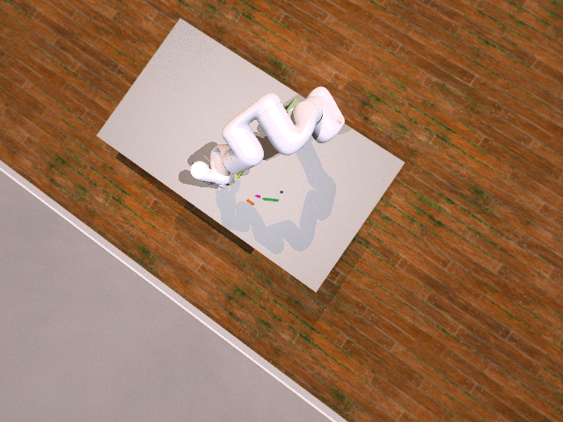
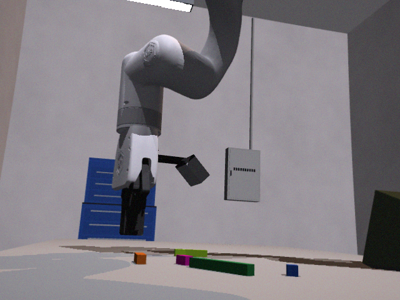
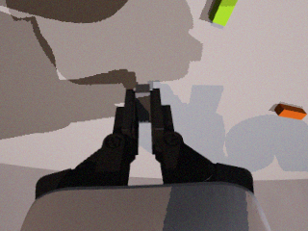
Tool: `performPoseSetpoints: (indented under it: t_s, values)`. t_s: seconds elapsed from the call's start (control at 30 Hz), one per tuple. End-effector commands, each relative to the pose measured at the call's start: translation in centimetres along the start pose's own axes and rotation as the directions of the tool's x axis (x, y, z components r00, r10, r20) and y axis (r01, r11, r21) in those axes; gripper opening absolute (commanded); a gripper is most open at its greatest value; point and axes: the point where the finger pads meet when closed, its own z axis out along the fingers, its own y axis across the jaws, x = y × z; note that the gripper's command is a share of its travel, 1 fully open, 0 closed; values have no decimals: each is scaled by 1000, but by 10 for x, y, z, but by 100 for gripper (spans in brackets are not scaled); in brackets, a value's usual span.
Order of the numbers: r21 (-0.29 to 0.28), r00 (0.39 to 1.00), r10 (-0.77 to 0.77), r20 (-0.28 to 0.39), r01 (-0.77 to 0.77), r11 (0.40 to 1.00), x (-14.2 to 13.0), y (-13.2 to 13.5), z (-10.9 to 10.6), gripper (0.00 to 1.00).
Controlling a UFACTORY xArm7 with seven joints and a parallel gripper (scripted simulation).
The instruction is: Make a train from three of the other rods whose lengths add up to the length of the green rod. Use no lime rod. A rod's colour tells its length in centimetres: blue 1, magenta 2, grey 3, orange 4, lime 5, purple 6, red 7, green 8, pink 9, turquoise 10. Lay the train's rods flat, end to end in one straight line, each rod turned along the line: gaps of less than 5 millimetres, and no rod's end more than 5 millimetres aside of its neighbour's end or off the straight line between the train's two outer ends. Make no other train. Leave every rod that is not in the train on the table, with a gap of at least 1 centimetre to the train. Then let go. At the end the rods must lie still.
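Observation:
My gripper [image 2: 130,229] hangs a little above the table, left of the rods, and is shut on a small grey rod [image 3: 146,87]. Only the rod's tip shows between the fingertips in the wrist view. The green rod [image 2: 221,266] lies flat on the table, with the magenta rod [image 2: 184,259] touching or nearly touching its left end. The orange rod [image 2: 139,257] lies further left, well off to the side of the gripper. The blue rod [image 2: 292,270] lies alone to the right.
A dark green box [image 2: 382,230] stands at the table's right side. A blue drawer cabinet [image 2: 97,200] and a grey wall box [image 2: 242,174] stand behind the table. From above, the rods [image 1: 263,198] lie near the table's front edge.

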Motion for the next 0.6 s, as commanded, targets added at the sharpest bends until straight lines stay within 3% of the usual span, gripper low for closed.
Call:
performPoseSetpoints:
  t_s: [0.0,0.23,0.57]
  values:
    - [6,1000,0,6,0,1000,-2,-2,-30,4]
    - [6,1000,0,6,0,1000,-2,-2,-70,4]
    - [6,1000,0,6,0,1000,-2,-2,-74,4]
